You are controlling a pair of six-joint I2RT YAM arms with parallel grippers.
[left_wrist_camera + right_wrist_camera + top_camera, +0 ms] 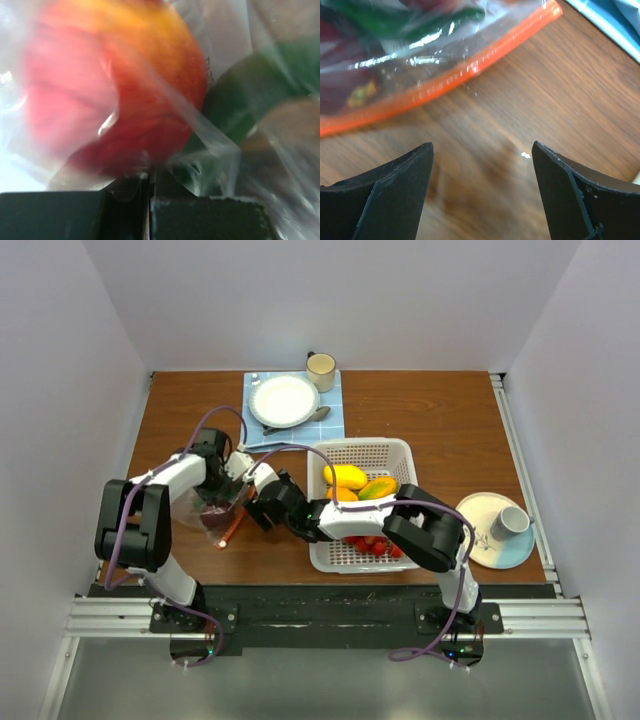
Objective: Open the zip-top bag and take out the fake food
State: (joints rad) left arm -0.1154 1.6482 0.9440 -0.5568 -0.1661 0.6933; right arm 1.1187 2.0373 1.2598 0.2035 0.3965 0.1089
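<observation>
1. Top view, surroundings: the brown wooden table (440,420) carries a white plastic lattice basket (400,455) holding yellow, orange-green and small red plastic fruit pieces (346,477). At the far edge lies a blue place mat (330,420) with a round white plate (284,400), a metal spoon (300,422) and a cream cup (321,370). A pale saucer (480,510) with a white mug (512,522) sits at right
2. Top view, task item: the clear crinkly zip-top bag (212,510) lies left of the basket and apart from it. The left gripper (222,488) is on the bag from above, and the right gripper (250,508) is just beside its orange-red zip strip (232,528). No bare wood shows between basket and mat
3. Left wrist view: the left gripper (150,197) is closed, with bag film pinched at the seam. A blurred red-and-yellow glossy fruit (115,85) and a dark green piece (250,95) inside the bag fill the view
4. Right wrist view: the right gripper (482,165) has its jaws wide apart over bare wood, holding nothing. The zip strip (445,80) runs diagonally ahead, clear of both fingers; whether it is sealed cannot be told. Green and maroon shapes show behind the film
</observation>
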